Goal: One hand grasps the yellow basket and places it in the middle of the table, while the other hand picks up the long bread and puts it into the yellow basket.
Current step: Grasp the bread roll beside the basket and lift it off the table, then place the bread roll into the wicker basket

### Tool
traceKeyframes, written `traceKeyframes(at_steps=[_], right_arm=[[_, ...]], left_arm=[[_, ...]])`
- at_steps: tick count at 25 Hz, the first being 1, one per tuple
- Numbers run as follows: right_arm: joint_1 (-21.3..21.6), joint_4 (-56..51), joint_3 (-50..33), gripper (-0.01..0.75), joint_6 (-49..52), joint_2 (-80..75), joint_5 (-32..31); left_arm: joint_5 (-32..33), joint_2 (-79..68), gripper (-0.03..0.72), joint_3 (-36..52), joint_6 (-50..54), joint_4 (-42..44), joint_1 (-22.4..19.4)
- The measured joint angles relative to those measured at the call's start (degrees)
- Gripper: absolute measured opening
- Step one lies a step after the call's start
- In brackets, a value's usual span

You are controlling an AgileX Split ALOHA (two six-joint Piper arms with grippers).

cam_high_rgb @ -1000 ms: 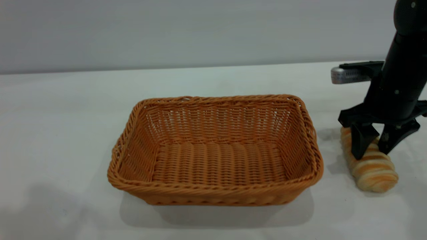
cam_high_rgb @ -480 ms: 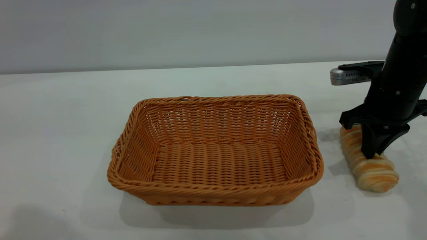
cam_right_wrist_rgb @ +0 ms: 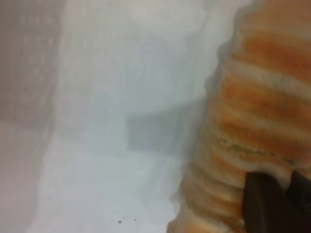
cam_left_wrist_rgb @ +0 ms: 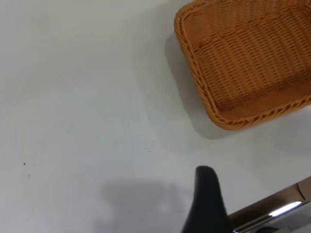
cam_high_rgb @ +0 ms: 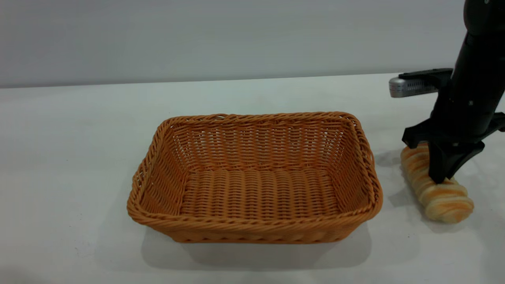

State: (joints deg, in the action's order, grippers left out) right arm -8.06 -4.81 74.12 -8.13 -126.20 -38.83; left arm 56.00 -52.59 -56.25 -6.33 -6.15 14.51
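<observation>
Basket placement: complete, as judged from position. The large rectangular orange-tan woven wicker basket (cam_high_rgb: 254,177) stands upright and empty near the middle of the plain white tabletop (cam_high_rgb: 79,157), with nothing gripping it.

Bread transfer: not complete. The short log-shaped bread roll with orange-brown and cream crosswise stripes (cam_high_rgb: 436,187) lies outside the basket, just beside its right end. The right end effector (cam_high_rgb: 444,177) is down on the roll with its fingers drawn narrow around the roll's middle; the grip appears made. The roll's near end looks at or barely off the tabletop.

Left end effector (cam_left_wrist_rgb: 208,204): well apart from the basket, above bare tabletop. Only one black finger shows; finger spacing cannot be determined.

Remaining: lift the roll, carry it over the braided rim, release inside.
</observation>
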Motion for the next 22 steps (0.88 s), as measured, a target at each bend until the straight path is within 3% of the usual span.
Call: traceKeyframes(at_steps=[14, 22], right_arm=[[-1.13, 0.31, 1.43, 0.023, -0.35, 17.60, -10.47], [-12.47, -2.94, 1.43, 0.023, -2.16, 25.57, -9.30]], left_arm=[[0.77, 0.00, 0.586, 0.02, 1.13, 0.25, 0.00], [0.95, 0.00, 0.586, 0.02, 1.43, 0.25, 0.00]])
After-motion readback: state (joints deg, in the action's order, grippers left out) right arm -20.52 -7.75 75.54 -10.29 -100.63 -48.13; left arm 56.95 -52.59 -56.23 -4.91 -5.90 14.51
